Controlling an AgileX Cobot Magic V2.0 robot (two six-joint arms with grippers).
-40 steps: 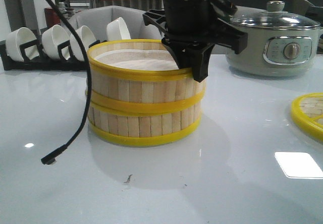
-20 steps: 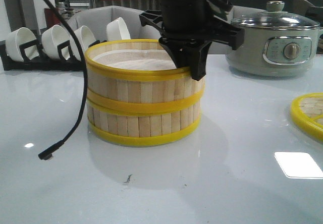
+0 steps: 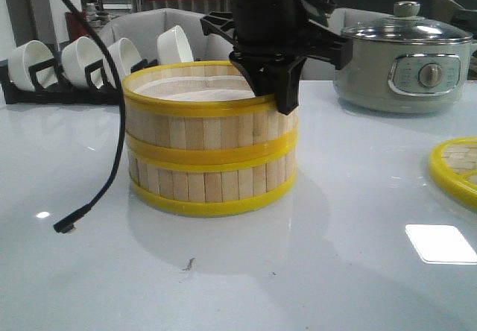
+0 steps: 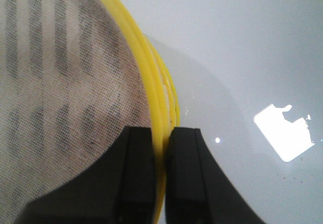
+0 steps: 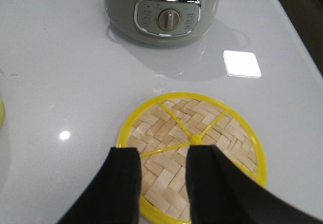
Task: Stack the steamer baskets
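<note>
The front view shows two steamer baskets stacked near the middle of the white table (image 3: 358, 271): the upper basket (image 3: 201, 126) sits on the lower basket (image 3: 212, 186), their yellow bands meeting, slightly out of line. The left gripper (image 3: 277, 92) comes down from above over the upper basket's right rim. The left wrist view shows the grip itself: the left gripper (image 4: 160, 183) has one finger inside the yellow rim (image 4: 151, 90) and one outside, pinching the wall between them, with the mesh-like pale liner (image 4: 55, 82) filling the basket's inside.

The right gripper (image 5: 162, 176) appears only in its own wrist view, its fingers spread with a gap between them, holding nothing, hanging above the flat woven lid (image 5: 202, 138). The front view cuts that lid (image 3: 456, 168) off at the right edge of the picture.

The grey electric pot (image 3: 406, 59) with a glass lid stands at the far right, well apart from the stack. White bowls (image 3: 78, 61) in a dark rack stand at the far left, behind the baskets. A black cable (image 3: 112, 122) hangs in front of the stack's left side, its loose end near the tabletop.

The left arm's black body hides the far right part of the upper basket's rim. The lower basket's inside is hidden.
</note>
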